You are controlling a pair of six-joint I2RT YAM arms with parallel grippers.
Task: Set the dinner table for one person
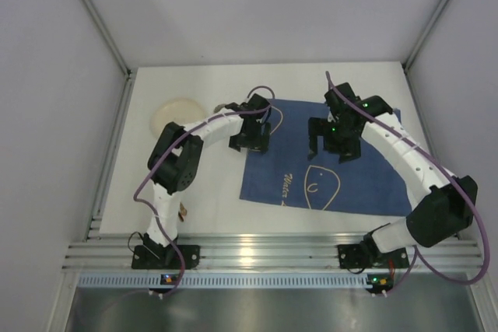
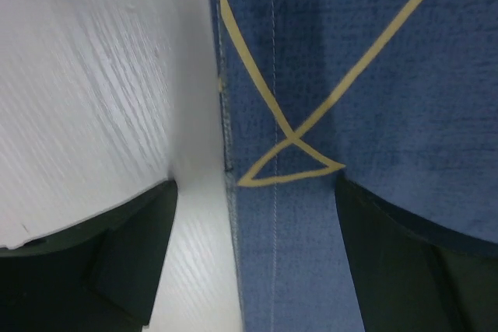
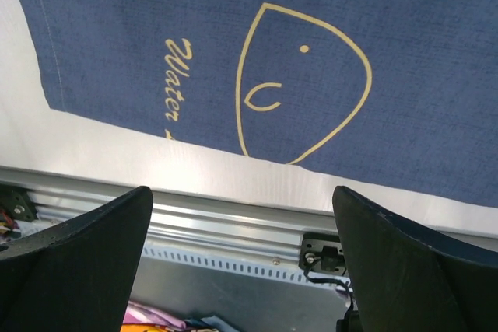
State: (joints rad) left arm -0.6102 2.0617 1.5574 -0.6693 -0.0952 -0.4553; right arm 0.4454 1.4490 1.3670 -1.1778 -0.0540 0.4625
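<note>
- The worktop (image 1: 210,192), plain white, fills the middle of the top view from the grey back wall down to the arm bases. It also shows as the pale surface on the left of the left wrist view (image 2: 93,75).
- A blue placemat (image 1: 350,176) with tan line drawings lies flat on the worktop, right of centre, and is slightly skewed.
- The left gripper (image 1: 247,145) is at the middle of the placemat's left edge. In its wrist view the jaws are apart and straddle the cloth's left edge (image 2: 249,215), one finger over bare worktop and the other over blue cloth.
- The right gripper (image 1: 331,149) hangs over the upper middle of the placemat. Its jaws are spread wide with nothing between them (image 3: 241,192).
- A round cream plate (image 1: 177,112) sits on the worktop at the upper left, well apart from the placemat.
- An aluminium rail (image 1: 264,254) runs along the worktop's near edge at the bottom of the frame.
</note>
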